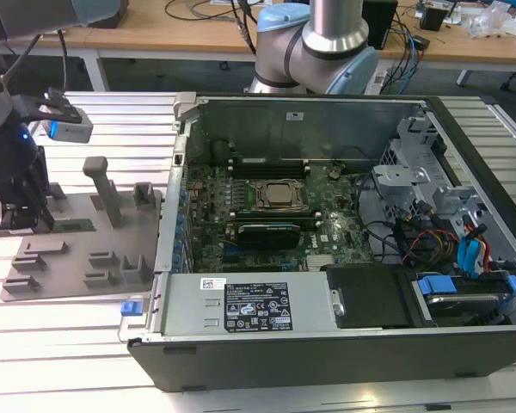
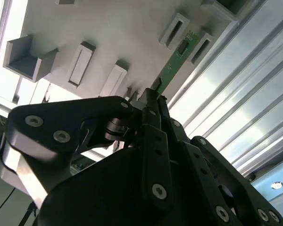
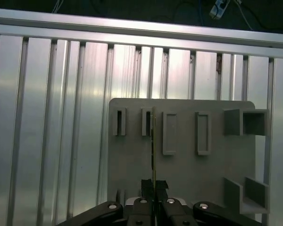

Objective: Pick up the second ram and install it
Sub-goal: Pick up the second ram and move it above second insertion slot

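**Hand clenched on the second ram over the grey tray**

The black, link-armed hand [image 3: 153, 189] is clamped on one end of the second ram [image 2: 178, 55], a long, thin green circuit-board stick with small dark chips. In the first wrist view the stick shows edge-on, running straight out from between the fingertips. Whether it has left its seat cannot be told.

Directly under the hand lies the flat grey plastic tray [image 3: 188, 181] with raised slotted blocks, and the stick passes between two of those blocks.

Beneath the tray, and spreading out on every side of the hand, is the ribbed aluminium surface [image 3: 52, 117], bright with reflected light.

Well apart from the hand, toward the exterior view's right, the open black computer case [image 1: 327, 353] lies on the same surface. Inside it show the green motherboard [image 1: 335, 225] and the silver square processor socket [image 1: 279, 195].

Beyond the case stands the pale blue and silver robot arm base [image 1: 327, 43]. Farthest from the hand, pale wooden desks [image 1: 198, 30] run across the back of the room, with dark cables [image 1: 406, 47] trailing over their edge.
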Robot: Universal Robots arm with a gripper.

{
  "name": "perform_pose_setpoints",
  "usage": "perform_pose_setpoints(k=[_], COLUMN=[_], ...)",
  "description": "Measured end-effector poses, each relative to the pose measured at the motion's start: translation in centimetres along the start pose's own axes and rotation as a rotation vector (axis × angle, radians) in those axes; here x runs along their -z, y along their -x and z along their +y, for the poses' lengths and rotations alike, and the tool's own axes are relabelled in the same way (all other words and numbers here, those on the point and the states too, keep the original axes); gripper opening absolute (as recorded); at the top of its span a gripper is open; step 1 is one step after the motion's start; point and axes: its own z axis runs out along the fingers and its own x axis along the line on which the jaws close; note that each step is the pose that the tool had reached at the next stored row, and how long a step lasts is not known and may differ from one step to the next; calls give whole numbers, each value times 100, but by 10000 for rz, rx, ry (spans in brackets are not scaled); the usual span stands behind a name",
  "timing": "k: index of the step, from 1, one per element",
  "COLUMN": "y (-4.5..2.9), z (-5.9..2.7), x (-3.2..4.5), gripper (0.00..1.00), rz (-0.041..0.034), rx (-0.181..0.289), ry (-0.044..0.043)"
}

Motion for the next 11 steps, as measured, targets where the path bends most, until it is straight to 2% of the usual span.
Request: perform_pose_setpoints(k=[1,5,11], y=[1,7,13], z=[1,9,17], x=[18,196,370], gripper=[14,14,14], rz=[0,0,0], rx=[0,0,0], ry=[0,0,0])
